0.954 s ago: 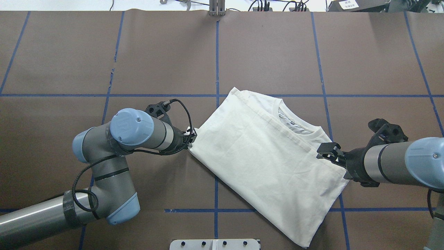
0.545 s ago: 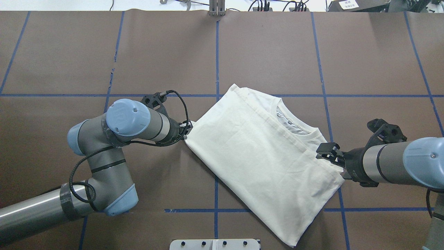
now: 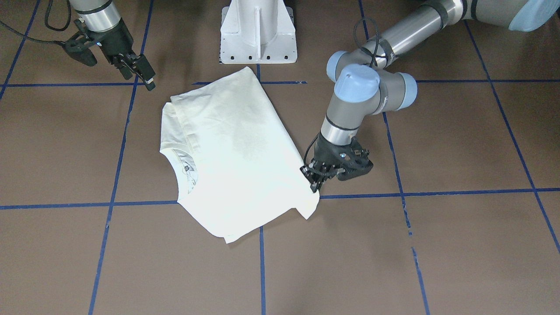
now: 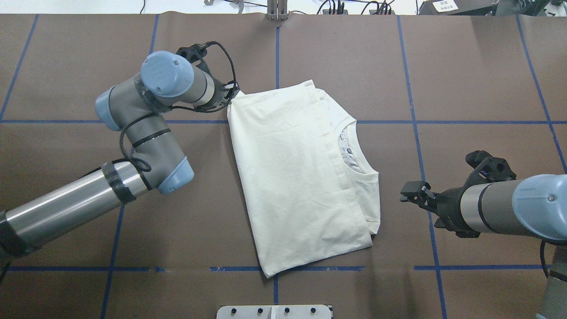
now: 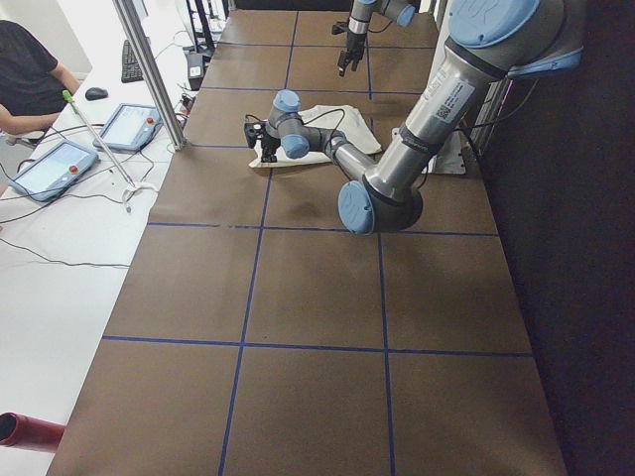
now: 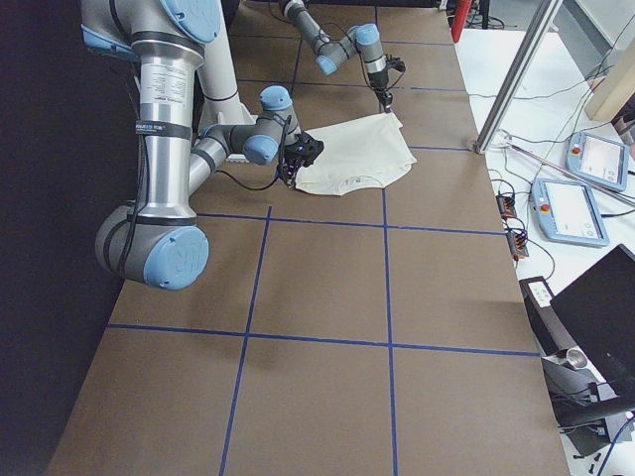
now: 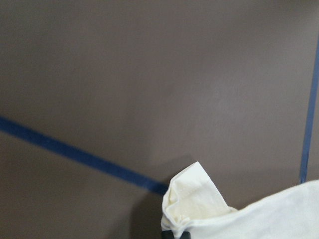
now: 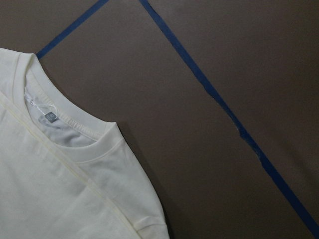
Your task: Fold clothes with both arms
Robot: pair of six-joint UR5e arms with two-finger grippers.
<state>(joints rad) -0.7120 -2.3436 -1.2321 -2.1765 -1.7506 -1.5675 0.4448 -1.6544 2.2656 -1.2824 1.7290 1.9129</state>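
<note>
The cream-white shirt (image 4: 301, 177) lies folded flat in the middle of the brown table, ribbed collar (image 4: 358, 150) toward the right; its print is hidden. It also shows in the front view (image 3: 232, 153). My left gripper (image 4: 231, 94) is shut on the shirt's far left corner; the left wrist view shows that bunched corner (image 7: 192, 204) at the bottom edge. In the front view the left gripper (image 3: 314, 179) sits at the shirt's edge. My right gripper (image 4: 409, 192) is open and empty, a short way right of the shirt. The right wrist view shows the collar (image 8: 84, 144) on the table.
The white pedestal base (image 3: 258, 35) stands at the table's near edge in front of the shirt. Blue tape lines (image 4: 277, 66) cross the brown table cover. A metal post (image 5: 149, 69) and tablets (image 5: 60, 164) stand on the operators' side table.
My left gripper has pulled its corner toward the far side, swinging the shirt round and leftward. The shirt has come away from my right gripper, which has stayed nearly in place.
</note>
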